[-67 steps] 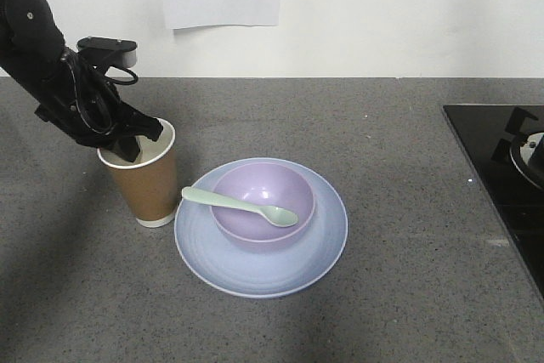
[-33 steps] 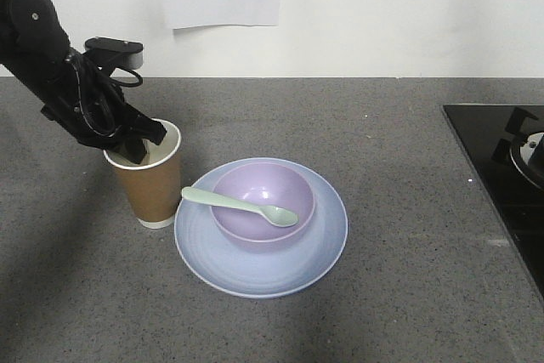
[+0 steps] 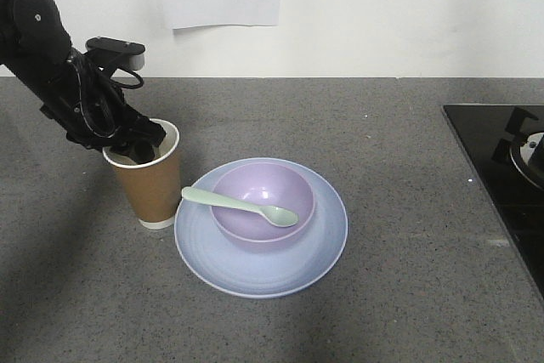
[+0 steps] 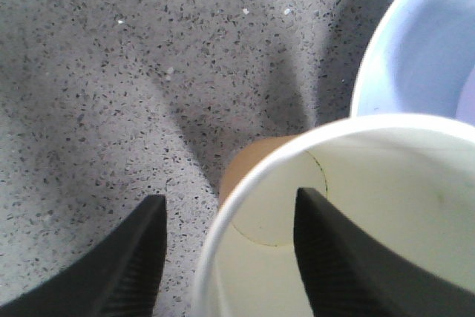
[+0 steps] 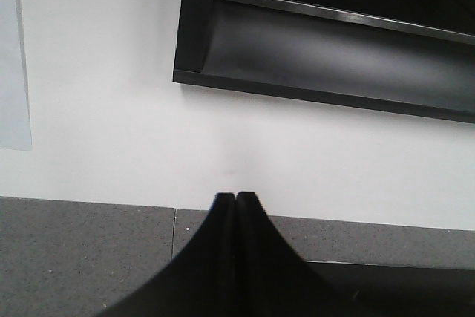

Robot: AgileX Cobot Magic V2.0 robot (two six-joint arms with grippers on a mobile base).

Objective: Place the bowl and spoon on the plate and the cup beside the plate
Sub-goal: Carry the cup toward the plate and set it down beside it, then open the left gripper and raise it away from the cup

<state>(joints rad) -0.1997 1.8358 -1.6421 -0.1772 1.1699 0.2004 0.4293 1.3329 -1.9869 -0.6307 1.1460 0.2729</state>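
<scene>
On the grey speckled counter (image 3: 399, 167), the plate (image 3: 255, 265) sits a little left of the frame's centre in the front view, with the bowl (image 3: 259, 197) standing on it toward its upper part. The spoon (image 3: 238, 204) lies across the bowl, handle sticking out past the bowl's left rim over the plate, head resting down inside at the right. The cup (image 3: 153, 180) stands upright on the counter just beside the plate's left edge; whether they touch is hard to tell.

The left end effector (image 3: 138, 145) comes down from the upper left of the frame onto the cup's rim. In the left wrist view its two fingers are apart and straddle the cup wall (image 4: 260, 183), one finger (image 4: 133, 257) outside over the counter, the other inside the white interior; neither presses visibly on the wall.

The right end effector (image 5: 236, 206) appears only in its own wrist view, at the bottom centre, fingers pressed together with nothing between them, facing a white wall (image 5: 96, 94) and a dark shelf (image 5: 326, 42) at the upper right
</scene>
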